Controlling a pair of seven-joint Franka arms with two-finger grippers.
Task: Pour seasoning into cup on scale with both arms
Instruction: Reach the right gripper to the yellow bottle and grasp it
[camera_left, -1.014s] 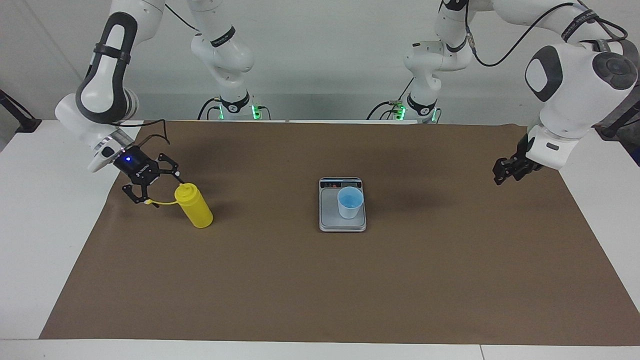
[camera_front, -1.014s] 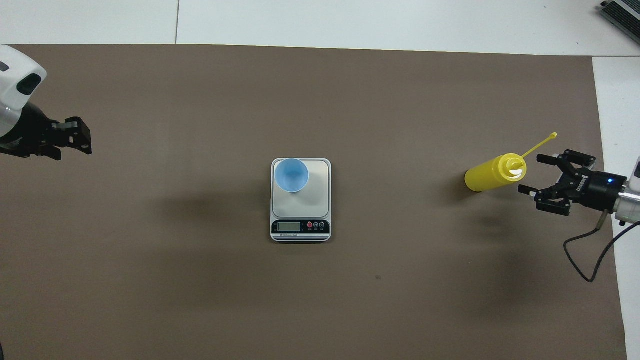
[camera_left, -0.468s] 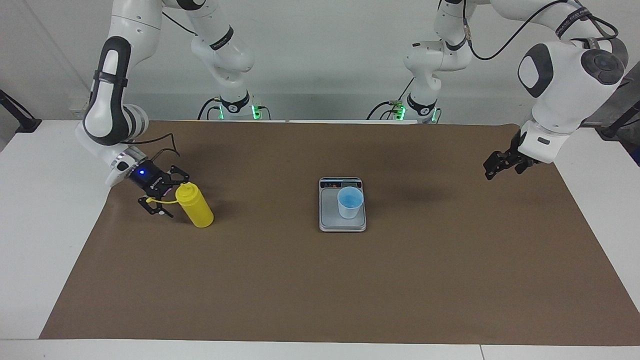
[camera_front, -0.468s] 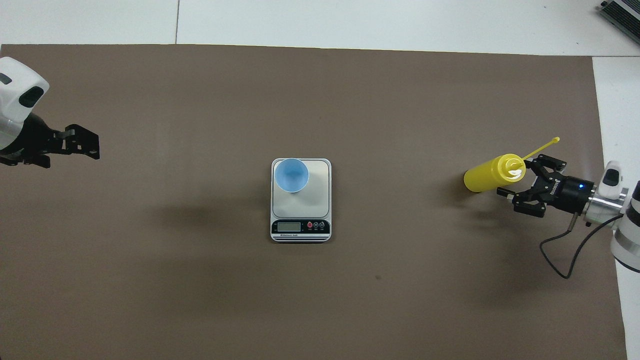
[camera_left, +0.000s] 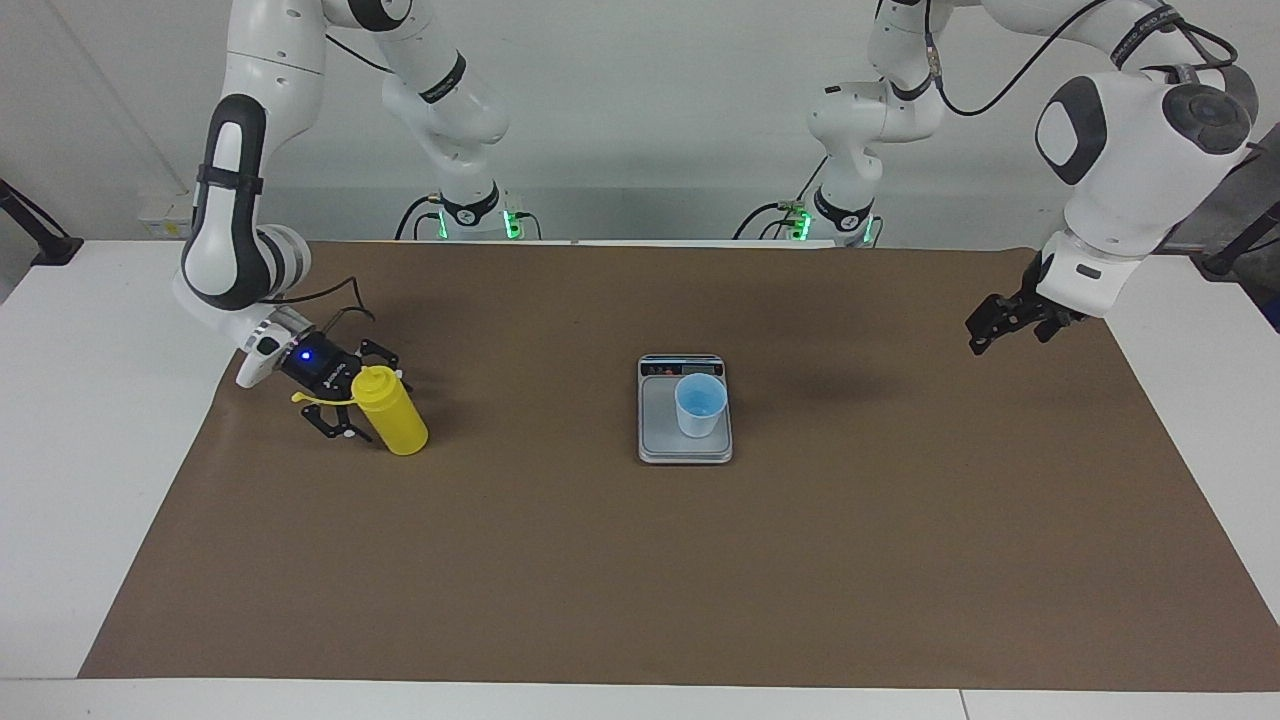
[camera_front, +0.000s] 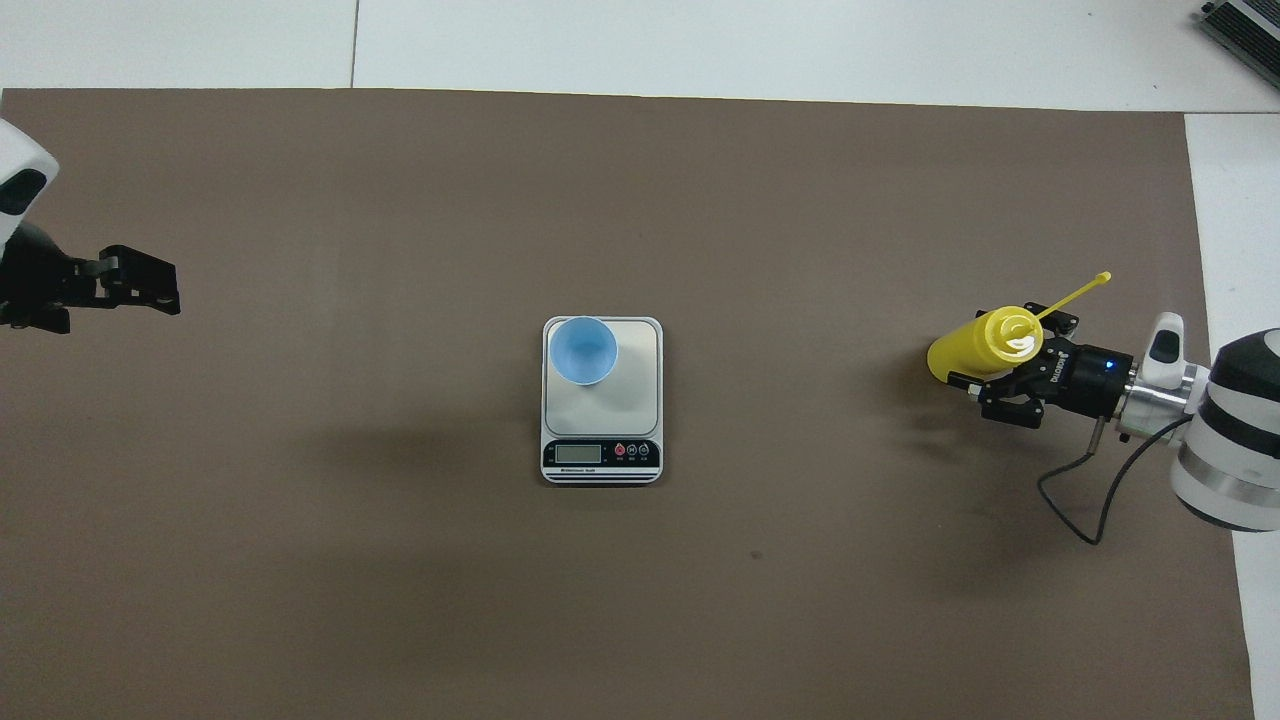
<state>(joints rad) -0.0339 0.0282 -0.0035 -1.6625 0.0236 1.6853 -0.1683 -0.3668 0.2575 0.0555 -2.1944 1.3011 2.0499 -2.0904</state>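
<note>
Two white arms are seen over a brown mat (camera_left: 640, 560) laid on a white table (camera_left: 90, 400). Compared with the earlier frames, the right arm has been brought lower and closer to the yellow seasoning bottle (camera_left: 392, 411), so that the right gripper (camera_left: 362, 400) now straddles the bottle's upper part, where a second ago it was held just beside the nozzle. Its fingers (camera_front: 975, 384) are spread wide, one on each side of the bottle, and no squeeze on the plastic can be made out; whether the pads touch cannot be told. The bottle is stood upright on the mat toward the right arm's end of the table, and its thin cap strap (camera_front: 1075, 292) is stretched out past the gripper.

The left gripper (camera_left: 985, 327) has been shifted only slightly and is held in the air over the mat at the left arm's end, well apart from everything; its fingers are opened and nothing is carried.

Unmoved, the silver-grey scale (camera_left: 660, 440) is found at the middle of the mat, its display end nearer to the robots. The light-blue cup (camera_left: 700, 405) is stood on its weighing plate.
</note>
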